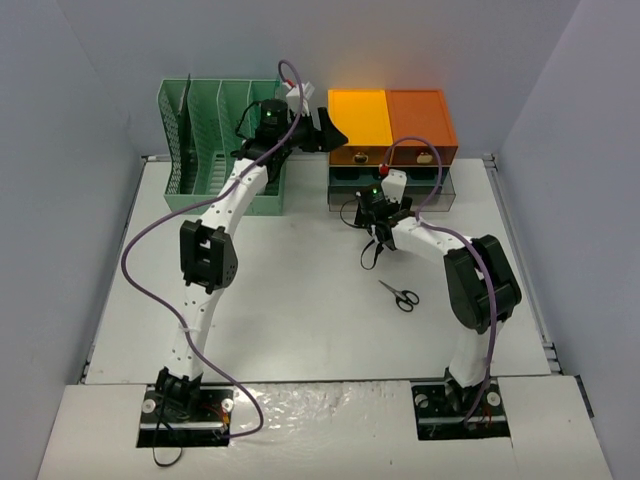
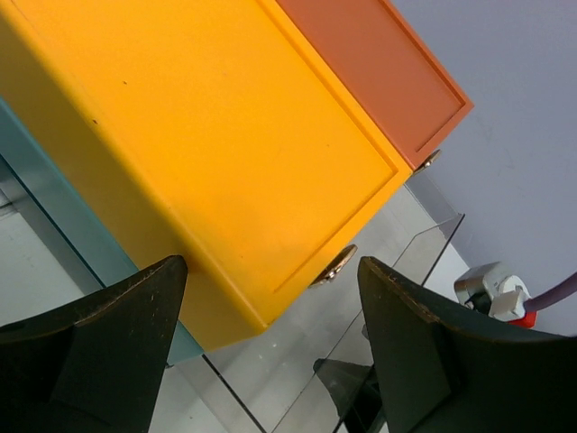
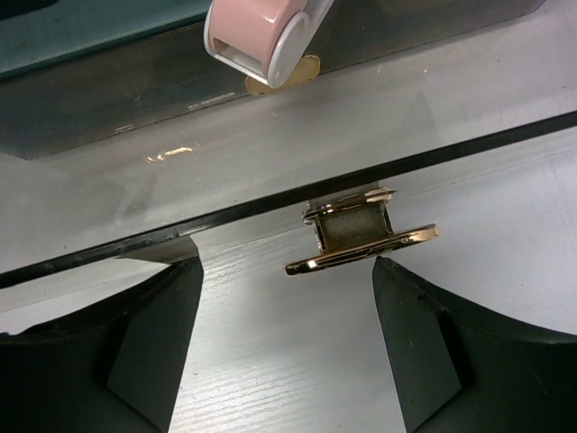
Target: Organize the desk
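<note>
The off-white desk [image 1: 300, 300] holds black-handled scissors [image 1: 400, 296] to the right of centre. My left gripper [image 1: 328, 128] hangs open and empty, raised beside the left end of the yellow drawer [image 2: 207, 135], whose gold handle [image 2: 335, 266] shows between the fingers. My right gripper [image 1: 362, 213] stands open low in front of a clear grey drawer of the drawer unit [image 1: 390, 120]. In the right wrist view that drawer's gold handle [image 3: 361, 248] sits just ahead of the open gripper [image 3: 288, 266], nearer the right finger. A pink-and-white object [image 3: 261, 36] lies inside a drawer behind.
A mint-green slotted file rack [image 1: 215, 130] stands at the back left, close to the left arm. An orange drawer [image 2: 370, 72] sits next to the yellow one. Grey walls enclose the desk on three sides.
</note>
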